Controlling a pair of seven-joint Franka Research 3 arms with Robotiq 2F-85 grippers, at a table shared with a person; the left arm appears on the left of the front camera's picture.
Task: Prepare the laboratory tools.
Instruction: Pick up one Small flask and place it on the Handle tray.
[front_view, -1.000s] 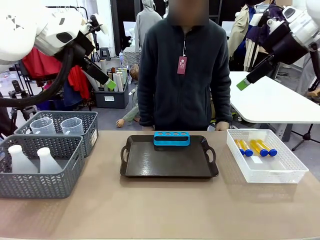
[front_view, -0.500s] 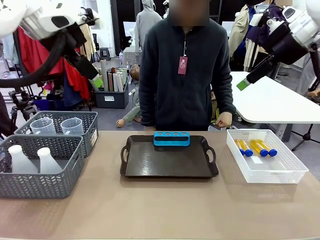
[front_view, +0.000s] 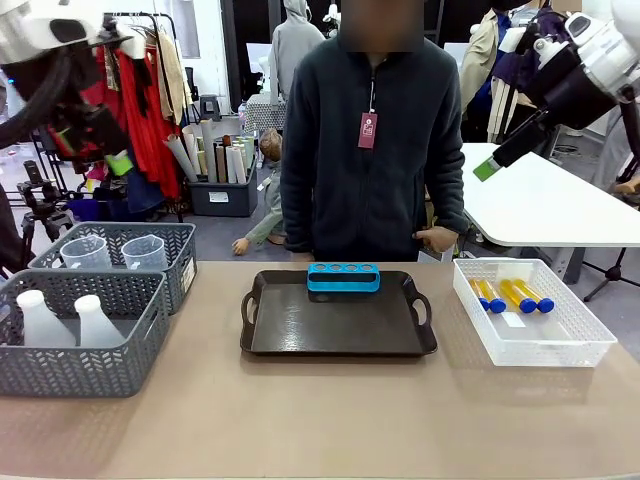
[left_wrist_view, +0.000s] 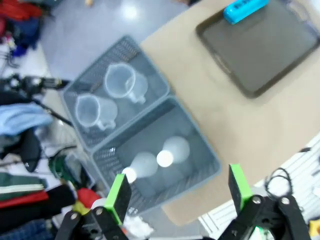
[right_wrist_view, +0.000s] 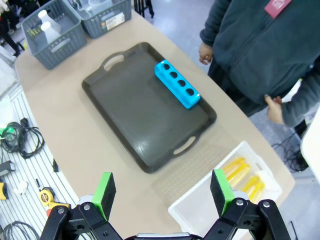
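We see one tan table (front_view: 300, 430), flat top. Four items sit directly on it. Centre, toward the far edge: dark tray (front_view: 335, 330), long side running left-right, a handle cutout at each end. Robot's left: two grey baskets, front basket (front_view: 90, 372) near the near edge, rear basket (front_view: 184, 262) right behind it; walls touching or a hair apart, we can't tell. Robot's right: white mesh bin (front_view: 592, 348), just beside the tray, small gap between.
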